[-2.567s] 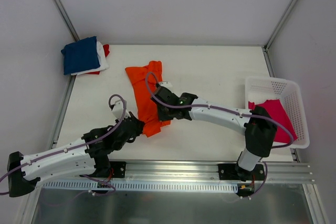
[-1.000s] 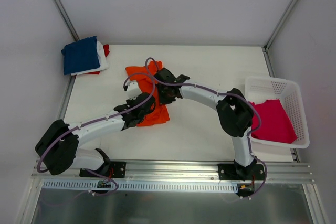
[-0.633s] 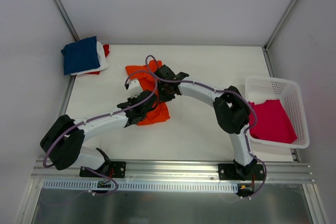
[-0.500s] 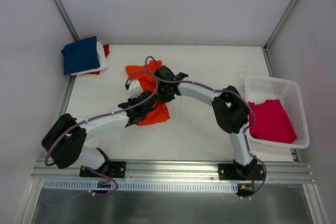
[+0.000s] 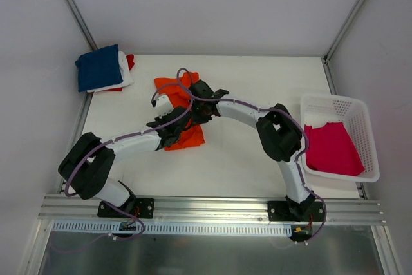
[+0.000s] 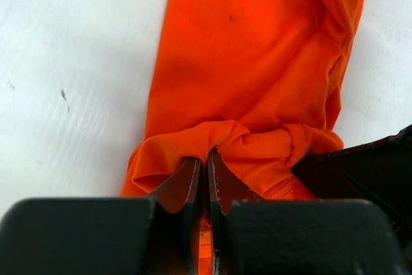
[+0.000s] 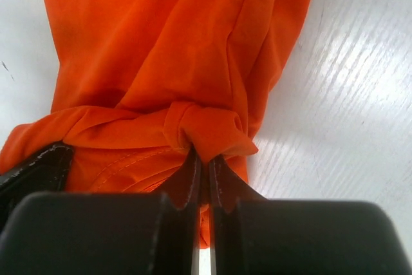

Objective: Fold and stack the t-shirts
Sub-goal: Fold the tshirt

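I have both arms reaching in over the middle of the tabletop (image 5: 257,88), and they meet at the orange t-shirt (image 5: 187,140). It lies there as a long, narrow, rumpled strip running away from the arm bases.

On the left wrist camera, the left gripper (image 6: 205,162) has its fingers pressed almost together. A bunched fold of the orange hem is pinched between them, and the rest of the cloth lies flat on the tabletop beyond. On the right wrist camera, the right gripper (image 7: 205,159) is clamped the same way on a small rolled knot of the same edge. The two grippers sit just beside each other, and each one shows as a dark shape in the corner of the other's view.

At the far left corner sits a stack. A folded navy t-shirt (image 5: 98,67) is on top, a white t-shirt (image 5: 127,77) peeks out under it, and a sliver of a red t-shirt (image 5: 131,61) shows at the back. It is well apart from the orange one.

At the right edge, the white lattice basket (image 5: 335,99) holds the pink t-shirt (image 5: 331,149), which lies loosely inside it.
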Controlling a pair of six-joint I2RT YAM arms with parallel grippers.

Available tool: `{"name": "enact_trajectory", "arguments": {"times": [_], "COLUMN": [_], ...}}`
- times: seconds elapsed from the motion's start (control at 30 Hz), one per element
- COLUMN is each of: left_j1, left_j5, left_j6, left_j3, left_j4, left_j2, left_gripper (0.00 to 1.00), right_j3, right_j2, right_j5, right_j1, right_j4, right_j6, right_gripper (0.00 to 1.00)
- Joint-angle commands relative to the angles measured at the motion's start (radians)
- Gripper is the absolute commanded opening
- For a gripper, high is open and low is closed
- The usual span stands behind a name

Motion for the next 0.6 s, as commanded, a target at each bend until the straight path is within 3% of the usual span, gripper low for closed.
{"name": "enact_trajectory", "arguments": {"times": [0.0, 0.13, 0.17, 0.2, 0.23, 0.47, 0.57], "left_j1": [0.050, 0.104, 0.136, 0.150, 0.167, 0.302, 0.362], "left_j5": [-0.052, 0.035, 0.090, 0.118, 0.147, 0.419, 0.580], "left_j6": [0.099, 0.118, 0.116, 0.118, 0.119, 0.101, 0.107], "left_j3": [0.040, 0.046, 0.046, 0.046, 0.041, 0.026, 0.049], "left_j4": [0.032, 0.057, 0.057, 0.066, 0.075, 0.215, 0.276], "left_j2": [-0.007, -0.012, -0.013, -0.013, -0.012, -0.003, 0.037], "left_gripper": [0.00, 0.00, 0.02, 0.15, 0.22, 0.45, 0.62], "right_j3": [0.044, 0.062, 0.065, 0.071, 0.074, 0.108, 0.087], "right_j2": [0.016, 0.017, 0.014, 0.014, 0.016, 0.033, 0.027], "right_j5": [0.061, 0.061, 0.064, 0.068, 0.071, 0.044, 0.041], "right_j1": [-0.040, -0.050, -0.053, -0.053, -0.053, -0.062, -0.063], "right_j4": [-0.039, -0.039, -0.039, -0.039, -0.038, -0.038, -0.029], "right_j6": [-0.042, -0.050, -0.052, -0.053, -0.056, -0.050, -0.041], "right_gripper": [0.01, 0.27, 0.39, 0.44, 0.47, 0.48, 0.49]}}
